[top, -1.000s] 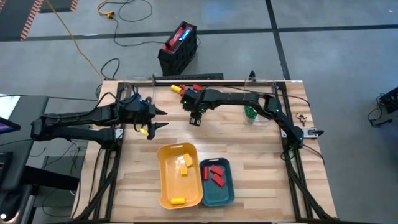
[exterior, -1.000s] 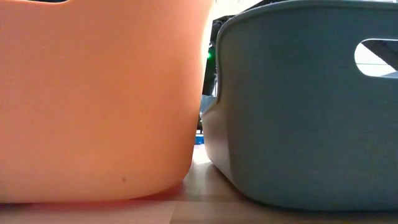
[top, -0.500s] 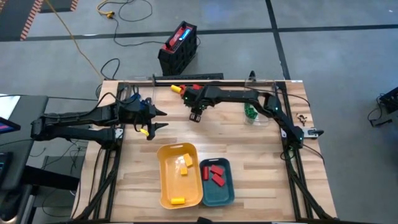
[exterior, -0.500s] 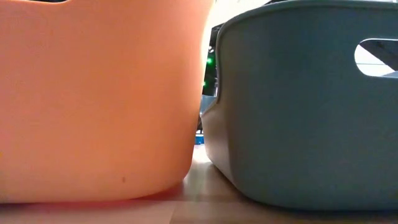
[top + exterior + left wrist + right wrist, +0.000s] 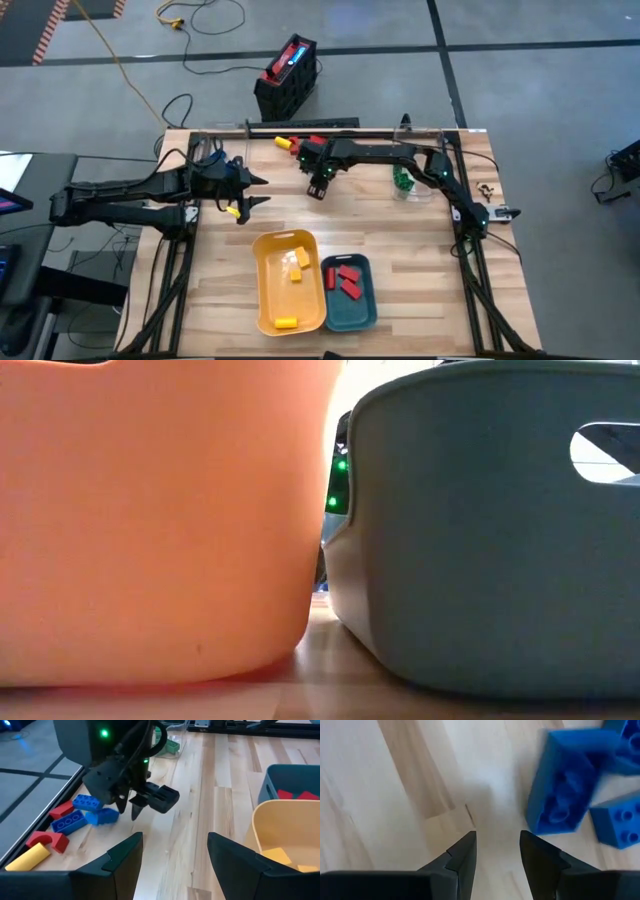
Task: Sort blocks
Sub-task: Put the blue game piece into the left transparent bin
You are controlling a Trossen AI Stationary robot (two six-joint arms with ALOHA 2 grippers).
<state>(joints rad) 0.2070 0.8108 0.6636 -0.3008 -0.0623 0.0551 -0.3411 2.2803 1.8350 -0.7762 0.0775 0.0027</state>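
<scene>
Since a second ago, the right gripper [image 5: 316, 189] has pulled back a little toward the far edge of the table [image 5: 420, 260]; the left arm has not moved.

From above, the right gripper hangs over bare wood just short of the loose blocks [image 5: 300, 143] at the far edge. The left gripper [image 5: 258, 192] waits well to its side, with a yellow block [image 5: 232, 211] right beside it. The yellow tray [image 5: 287, 282] and the teal tray [image 5: 347, 291], each holding blocks, lie nearer the front.

At table height, the two tray walls fill most of the view.

From the left wrist, that arm's fingers [image 5: 123, 855] stand apart with nothing between them. Ahead, the right gripper [image 5: 145, 803] points down beside the blue blocks [image 5: 80, 814].

From the right wrist, its fingers [image 5: 462, 855] are parted with nothing between them, and a blue block [image 5: 565, 782] lies just ahead and to one side.
</scene>
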